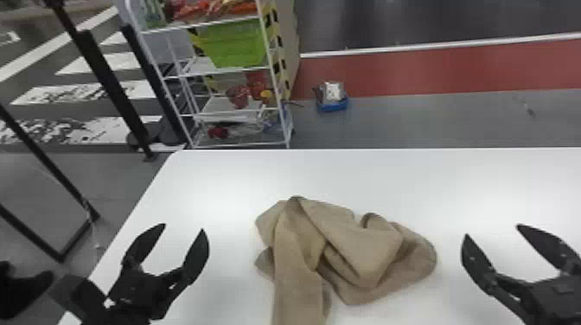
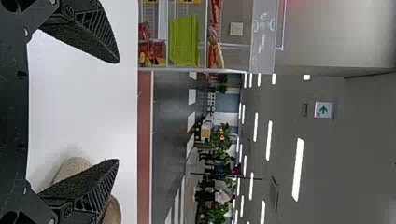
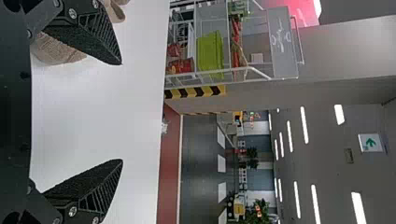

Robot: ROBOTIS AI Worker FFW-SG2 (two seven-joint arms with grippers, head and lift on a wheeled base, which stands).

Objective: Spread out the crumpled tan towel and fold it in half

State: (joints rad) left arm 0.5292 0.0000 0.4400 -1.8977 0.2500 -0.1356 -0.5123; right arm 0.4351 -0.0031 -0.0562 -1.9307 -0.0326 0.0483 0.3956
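Looking in the head view, you find the towel (image 1: 367, 255) crumpled on the table (image 1: 216, 181). Near its left side is the left gripper (image 1: 184, 227), with its fingers well apart; near its right side is the right gripper (image 1: 492, 230), whose fingers also stand apart. This view gives you the towel's twisted folds and one long strip reaching the bottom edge. Your left wrist view shows instead the ribbed finger sides and the ceiling lights (image 2: 297, 170), while both wrist views show you some towel behind one finger.
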